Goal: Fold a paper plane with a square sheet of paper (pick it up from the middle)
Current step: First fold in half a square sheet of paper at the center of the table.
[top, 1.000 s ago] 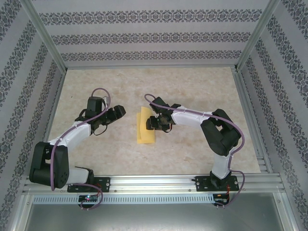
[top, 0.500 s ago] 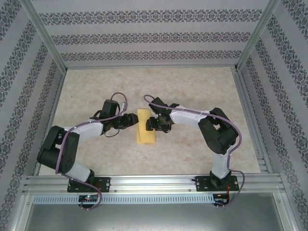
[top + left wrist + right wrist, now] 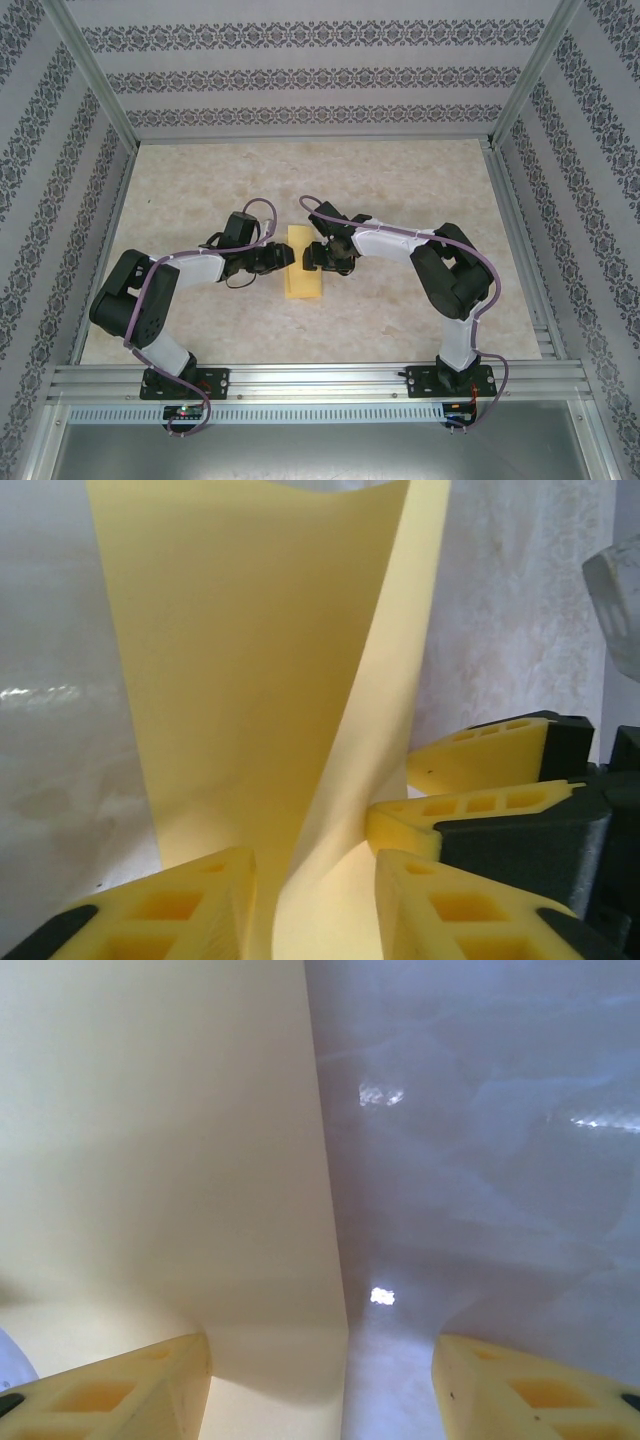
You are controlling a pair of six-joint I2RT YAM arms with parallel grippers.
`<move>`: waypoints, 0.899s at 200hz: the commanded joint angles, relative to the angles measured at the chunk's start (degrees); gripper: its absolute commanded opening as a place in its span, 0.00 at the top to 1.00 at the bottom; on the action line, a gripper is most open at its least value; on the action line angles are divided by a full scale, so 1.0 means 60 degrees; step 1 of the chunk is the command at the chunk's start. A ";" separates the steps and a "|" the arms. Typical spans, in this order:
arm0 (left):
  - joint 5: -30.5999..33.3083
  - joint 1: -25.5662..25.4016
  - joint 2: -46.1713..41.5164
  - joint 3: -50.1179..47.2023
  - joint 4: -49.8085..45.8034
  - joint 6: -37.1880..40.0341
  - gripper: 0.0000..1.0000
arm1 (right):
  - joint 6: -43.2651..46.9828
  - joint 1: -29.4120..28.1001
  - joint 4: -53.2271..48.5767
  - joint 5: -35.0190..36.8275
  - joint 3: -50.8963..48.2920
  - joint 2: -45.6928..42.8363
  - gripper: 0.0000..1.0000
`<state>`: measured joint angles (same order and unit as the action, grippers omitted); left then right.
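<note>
Swinging in from the left over the last second, my left pincer now sits at the left edge of the square sheet of paper, and its jaws have narrowed on the way. From the left wrist I see them apart yet, with the sheet's raised flap standing up between them, not pinched. My right pincer has hardly shifted. It stands wide on the other side, one finger over the paper and the other over the bare table, with the sheet's straight edge running between them. The sheet itself lies mid-table as a narrow folded strip.

My worry is the flap. It curls, and if I close where it bows, I think I will set a crooked crease or crumple it. My two sets of fingers are just beside each other, so pushing further in could knock them together. And if the right one lifts too soon, the strip may slide under my pull.
</note>
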<state>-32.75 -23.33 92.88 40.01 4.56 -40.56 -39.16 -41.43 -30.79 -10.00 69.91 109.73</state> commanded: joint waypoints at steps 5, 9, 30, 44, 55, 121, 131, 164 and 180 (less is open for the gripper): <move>-0.0053 -0.0113 0.0033 -0.0137 0.0617 0.0015 0.68 | -0.0324 0.0162 0.0491 -0.0272 -0.0016 0.0206 0.38; -0.0042 -0.0110 0.0040 -0.0153 0.0628 0.0007 0.68 | -0.0343 0.0168 0.0543 -0.0319 -0.0030 0.0198 0.38; 0.0008 -0.0125 0.0067 -0.0198 0.0657 0.0050 0.68 | -0.0417 0.0249 0.0714 -0.0503 -0.0094 0.0135 0.38; 0.0007 -0.0116 0.0091 -0.0226 0.0698 0.0070 0.68 | -0.0445 0.0263 0.0750 -0.0580 -0.0094 0.0130 0.38; -0.0008 -0.0136 0.0119 -0.0223 0.0722 0.0093 0.67 | -0.0458 0.0284 0.0782 -0.0655 -0.0108 0.0143 0.38; 0.0000 -0.0116 0.0166 -0.0228 0.0758 0.0211 0.71 | -0.0545 0.0320 0.0919 -0.0801 -0.0194 0.0055 0.38; 0.0127 -0.0128 0.0144 -0.0209 0.0661 0.0224 0.75 | -0.0534 0.0349 0.0915 -0.0787 -0.0207 0.0011 0.38; 0.0508 -0.0120 0.0091 -0.0176 0.0236 0.0380 0.89 | -0.0405 0.0427 0.0868 -0.0707 -0.0255 -0.0263 0.39; 0.0635 -0.0132 0.0102 -0.0215 0.0142 0.0344 0.92 | -0.0292 0.0438 0.0933 -0.0787 -0.0255 -0.0393 0.40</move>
<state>-30.94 -23.40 93.34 39.11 6.20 -39.51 -41.91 -39.33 -26.13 -13.85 69.04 109.78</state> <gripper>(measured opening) 0.095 0.608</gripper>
